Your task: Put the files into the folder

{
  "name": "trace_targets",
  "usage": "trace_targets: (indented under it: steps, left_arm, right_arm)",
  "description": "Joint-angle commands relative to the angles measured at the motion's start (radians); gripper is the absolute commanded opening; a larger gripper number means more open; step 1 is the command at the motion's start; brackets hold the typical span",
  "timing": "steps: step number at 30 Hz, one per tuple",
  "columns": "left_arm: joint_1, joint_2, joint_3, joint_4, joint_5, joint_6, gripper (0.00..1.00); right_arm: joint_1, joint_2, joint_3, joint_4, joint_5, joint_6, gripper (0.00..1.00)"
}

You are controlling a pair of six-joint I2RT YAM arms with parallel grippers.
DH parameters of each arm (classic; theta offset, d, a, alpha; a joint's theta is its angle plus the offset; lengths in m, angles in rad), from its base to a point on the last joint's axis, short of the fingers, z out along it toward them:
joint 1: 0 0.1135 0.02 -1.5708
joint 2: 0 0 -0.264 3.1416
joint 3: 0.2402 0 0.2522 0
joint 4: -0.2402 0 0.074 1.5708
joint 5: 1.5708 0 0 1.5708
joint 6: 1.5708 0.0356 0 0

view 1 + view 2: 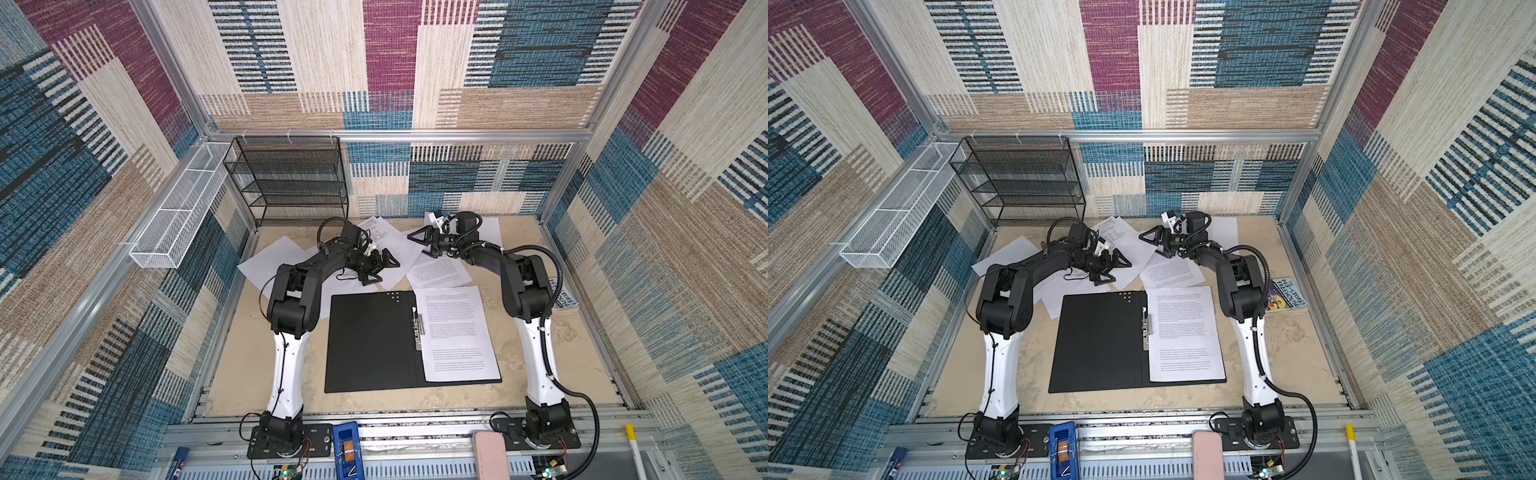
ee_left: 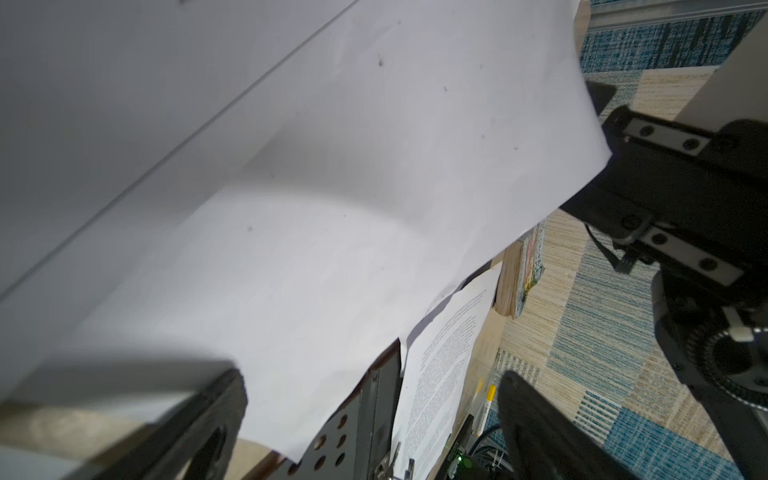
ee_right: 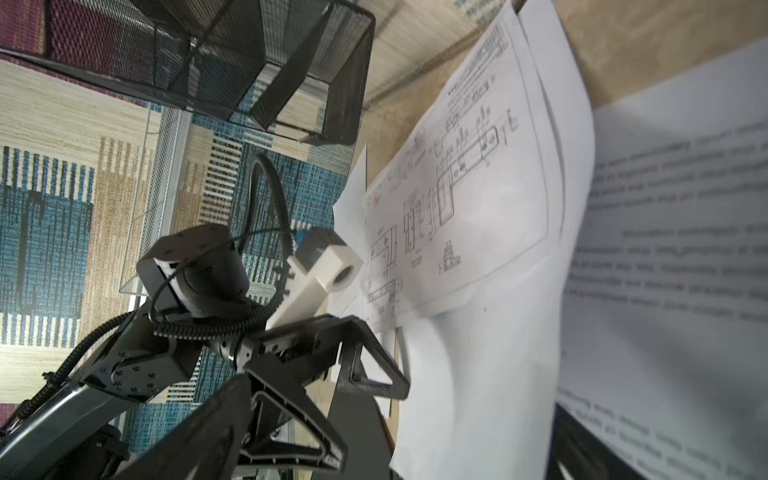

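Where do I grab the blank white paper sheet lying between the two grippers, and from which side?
Probably the edge nearest the right gripper. In the right wrist view the blank white paper sheet seems to bow up off the table there, so one of the open fingers might slip underneath. Come in low from the right.

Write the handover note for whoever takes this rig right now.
Grippers: left gripper open and empty, right gripper open and empty, both over the loose sheets behind the folder.
The folder lies open mid-table, black inside up.
Done: one printed sheet lies on its right half.
Left: several loose sheets, including the drawing sheet, lie on the table outside it. Leave the book alone.
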Motion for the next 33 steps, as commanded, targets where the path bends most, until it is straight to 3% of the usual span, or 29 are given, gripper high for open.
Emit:
trace_targets:
  steps: [1,10,16,22,33]
  left_arm:
    - [0.005,0.050,-0.025,-0.228,-0.199,0.028,0.99]
    - [0.020,0.049,-0.022,-0.238,-0.199,0.033,0.98]
    - [0.021,0.047,-0.020,-0.237,-0.195,0.032,0.98]
    - [0.023,0.043,-0.019,-0.237,-0.191,0.031,0.98]
    - [0.025,0.035,-0.018,-0.238,-0.179,0.026,0.98]
  right_arm:
    - [-0.001,0.048,0.086,-0.069,-0.016,-0.049,0.97]
    - [-0.007,0.193,0.356,-0.347,0.016,-0.174,0.88]
    - [-0.007,0.286,0.550,-0.527,0.051,-0.247,0.72]
    - [-0.007,0.289,0.557,-0.562,0.101,-0.274,0.45]
    - [-0.002,0.296,0.556,-0.574,0.108,-0.284,0.25]
